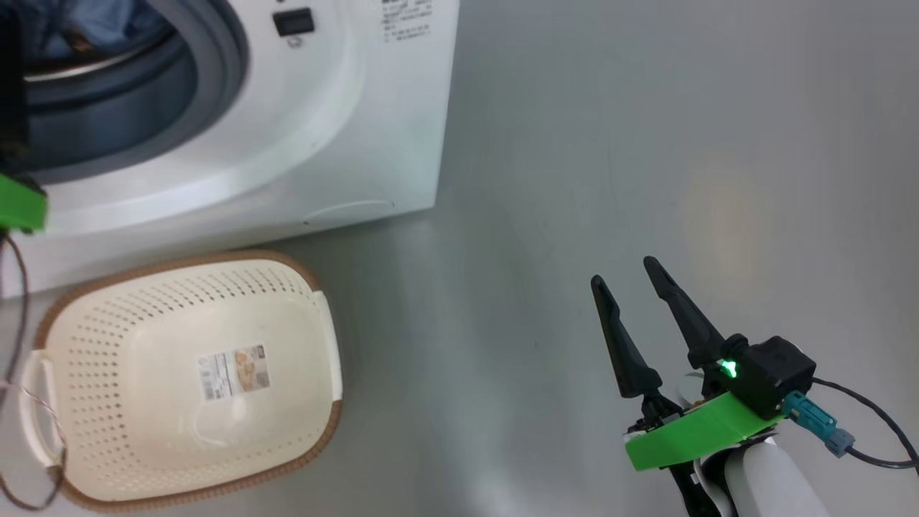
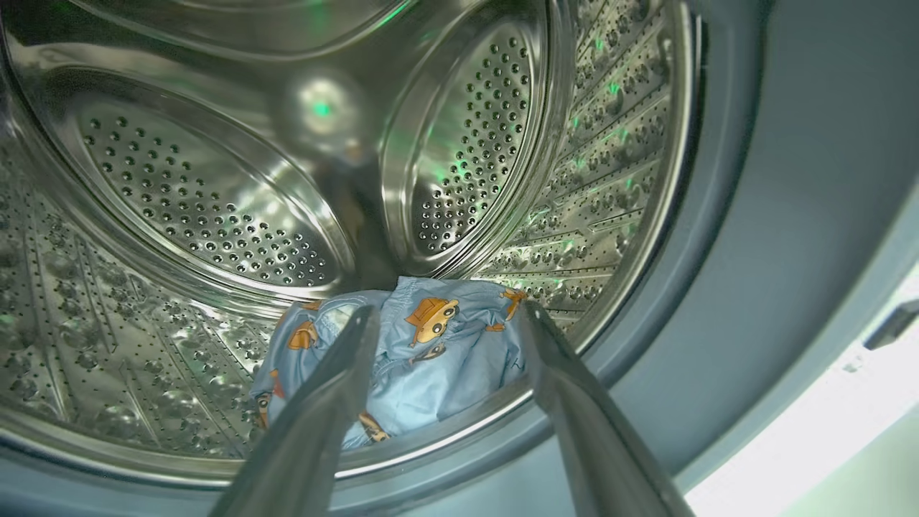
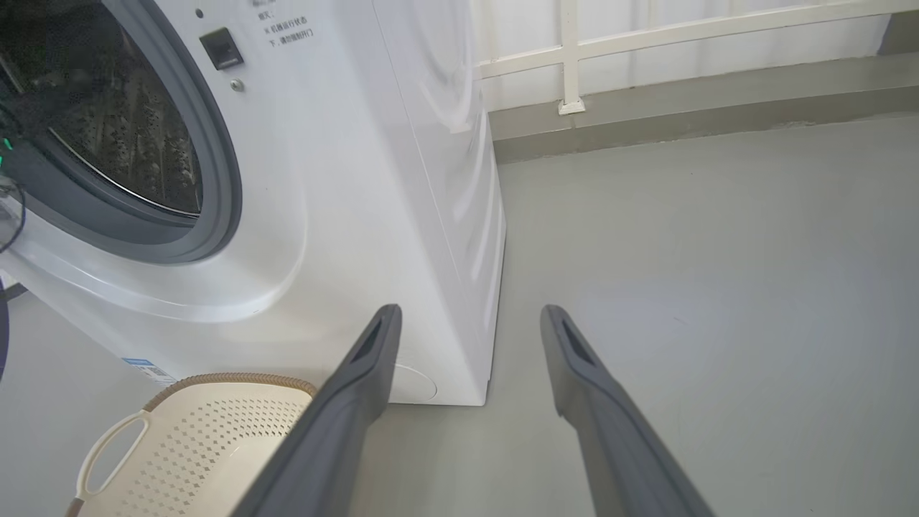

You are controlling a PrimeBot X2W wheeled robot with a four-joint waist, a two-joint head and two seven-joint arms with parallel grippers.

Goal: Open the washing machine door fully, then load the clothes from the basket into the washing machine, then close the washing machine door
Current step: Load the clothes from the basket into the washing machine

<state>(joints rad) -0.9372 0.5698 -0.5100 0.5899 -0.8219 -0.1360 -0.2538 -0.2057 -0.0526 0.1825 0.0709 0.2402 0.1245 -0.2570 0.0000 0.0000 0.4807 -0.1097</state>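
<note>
Now both grippers are spread and hold nothing, and the clothes lie inside the drum.

From the left wrist, the left gripper (image 2: 451,310) points into the steel drum (image 2: 201,194) with its fingers wide apart. The clothes (image 2: 431,352), light blue with orange cartoon figures, lie bunched low in the drum at 6 o'clock, just beyond the fingertips. In the head view the washing machine (image 1: 373,129) sits at 11 o'clock with its grey seal (image 1: 222,64) exposed. The basket (image 1: 187,373) stands on the floor (image 1: 646,143) at 7 o'clock, just in front of the machine, its labelled bottom bare. The right gripper (image 1: 623,271) hovers at 4 o'clock over the floor, fingers parted, well apart from both.
</note>
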